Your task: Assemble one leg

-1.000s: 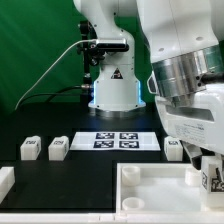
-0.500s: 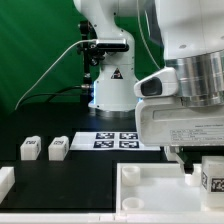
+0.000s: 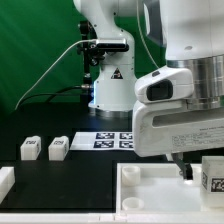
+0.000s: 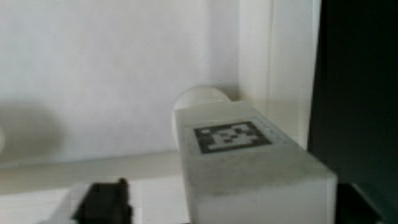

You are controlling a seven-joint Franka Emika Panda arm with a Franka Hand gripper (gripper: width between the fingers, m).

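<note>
My white arm (image 3: 185, 95) is the biggest thing here. It fills the exterior view's right and bends low over the one large white square tray-like piece with a raised rim (image 3: 150, 172). Behind that, on the black table (image 3: 90, 165), lies the one thin flat white marker board (image 3: 112, 140) with its four black tags.

I count three small white plastic cuboid blocks, each with a black-and-white tag. The leg (image 3: 212, 178) I am working on stands upright at the tray-like piece's corner on the exterior view's right. In the wrist view its far end sits just beside the inner face of the rim. I cannot tell whether it touches the floor there. A spare leg (image 3: 29, 148) and its twin (image 3: 58, 148) lie side by side on the table at the exterior view's left, well apart from the work. One more white part (image 3: 5, 180) is cut off by the picture's edge, and I cannot name it.

My gripper (image 3: 198, 168) hangs at the leg. Both of my dark fingers (image 4: 111, 200) show, one beside the leg with a pale strip between. The other is on the leg's other side, and they are open, without a hold.

I judge this to be the seating step. Next I need a sure grip, with the leg kept square to the corner and driven home without tilting.
</note>
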